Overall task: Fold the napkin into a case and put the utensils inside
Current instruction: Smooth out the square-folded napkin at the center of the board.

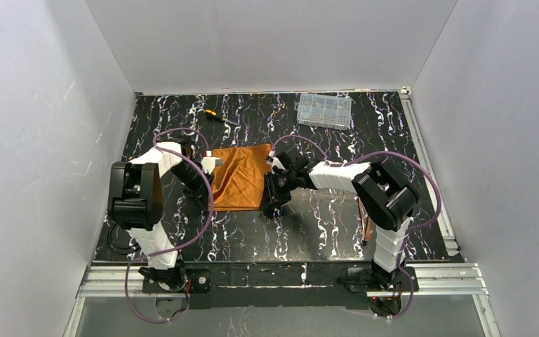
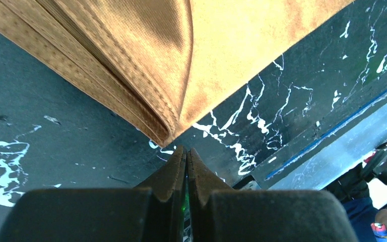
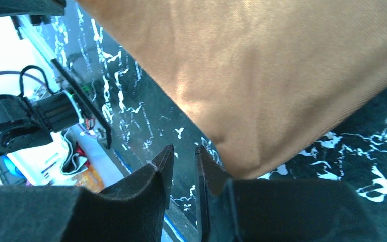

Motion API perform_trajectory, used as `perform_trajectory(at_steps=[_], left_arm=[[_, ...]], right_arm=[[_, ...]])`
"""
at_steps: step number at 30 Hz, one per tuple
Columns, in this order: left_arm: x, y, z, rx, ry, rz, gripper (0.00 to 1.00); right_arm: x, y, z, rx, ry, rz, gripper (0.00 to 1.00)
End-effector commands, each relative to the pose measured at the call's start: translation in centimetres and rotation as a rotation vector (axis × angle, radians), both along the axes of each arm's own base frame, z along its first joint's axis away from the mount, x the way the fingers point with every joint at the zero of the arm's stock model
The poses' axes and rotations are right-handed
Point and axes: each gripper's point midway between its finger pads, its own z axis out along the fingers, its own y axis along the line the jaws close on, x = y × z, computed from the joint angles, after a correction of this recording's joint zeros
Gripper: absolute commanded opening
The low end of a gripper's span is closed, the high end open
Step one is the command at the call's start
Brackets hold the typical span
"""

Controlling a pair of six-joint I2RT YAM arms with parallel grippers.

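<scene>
Napkin (image 1: 237, 179): folded in layers, flat at centre of surface (image 1: 323, 225); likely soft, light, limp. Left tool (image 2: 187, 154) at its 9 o'clock, pressed together, empty, just off a hemmed corner. Right tool (image 3: 184, 151) at 3 o'clock, slightly parted, empty. Pinch hem through all layers; expect sagging.
</scene>
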Motion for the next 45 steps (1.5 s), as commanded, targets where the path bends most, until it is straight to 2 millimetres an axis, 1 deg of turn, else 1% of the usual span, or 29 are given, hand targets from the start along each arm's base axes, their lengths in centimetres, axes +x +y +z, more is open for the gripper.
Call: perform_trajectory(at_steps=[1,2,3,6,7,8,9,10,11,13,14,16,17,20,24,30,34,36,39,41,45], left_arm=[[-0.2,-0.6,2.8,-0.045,-0.022,-0.007,0.0],[0.0,-0.7,3.2,-0.051,-0.035,-0.002,0.0],[0.2,-0.9,3.7,-0.054,-0.052,0.002,0.06],[1.1,-1.0,4.6,-0.054,-0.083,0.03,0.31],[1.3,-1.1,4.8,-0.056,-0.089,0.036,0.45],[1.5,-1.2,4.9,-0.057,-0.097,0.043,0.64],[1.7,-1.2,4.9,-0.054,-0.105,0.052,0.7],[1.9,-1.1,4.8,-0.046,-0.11,0.058,0.74],[2.2,-0.9,4.6,-0.036,-0.117,0.062,0.74],[2.5,-0.7,4.2,-0.02,-0.125,0.061,0.72],[2.6,-0.6,4.0,-0.019,-0.126,0.062,0.69],[2.6,-0.7,3.5,-0.02,-0.117,0.061,0.58],[2.7,-0.7,3.2,-0.022,-0.112,0.061,0.54],[2.7,-0.7,2.3,-0.02,-0.093,0.058,0.48],[2.8,-1.1,2.0,-0.041,-0.075,0.063,0.36],[2.6,-1.2,1.3,-0.048,-0.053,0.054,0.3],[2.3,-1.2,0.7,-0.047,-0.03,0.057,0.23],[2.3,-1.1,0.6,-0.044,-0.031,0.059,0.22],[2.5,-0.9,0.5,-0.032,-0.044,0.054,0.2],[2.6,-0.8,0.5,-0.028,-0.05,0.052,0.12],[2.2,-0.8,0.7,-0.031,-0.032,0.05,0.02]], right_arm=[[1.2,1.6,6.3,0.171,-0.057,0.059,0.31],[1.4,1.4,6.9,0.181,-0.062,0.068,0.32],[1.5,1.4,7.4,0.193,-0.064,0.076,0.32],[1.9,1.2,7.9,0.213,-0.051,0.084,0.32],[2.1,1.1,7.7,0.213,-0.045,0.082,0.32],[2.3,1.1,7.5,0.214,-0.041,0.078,0.32],[2.3,1.2,7.2,0.216,-0.031,0.078,0.32],[2.2,1.2,6.8,0.214,-0.021,0.078,0.32],[2.2,1.3,6.5,0.21,-0.013,0.078,0.31],[2.3,1.3,5.8,0.199,-0.004,0.073,0.3],[2.5,1.3,5.6,0.198,-0.005,0.069,0.29],[2.7,1.4,5.2,0.191,-0.007,0.062,0.28],[2.8,1.4,5.1,0.186,-0.01,0.057,0.27],[2.9,1.2,4.4,0.166,-0.014,0.048,0.24],[3.0,1.0,3.8,0.156,-0.011,0.033,0.2],[2.7,1.0,3.5,0.162,0.007,0.03,0.18],[2.7,1.0,3.4,0.163,0.009,0.028,0.18],[2.7,1.0,3.4,0.159,0.007,0.025,0.19],[2.8,0.8,3.2,0.148,-0.001,0.018,0.27],[2.8,0.6,2.9,0.139,-0.001,0.013,0.31],[2.6,0.4,2.3,0.13,0.019,0.009,0.31]])
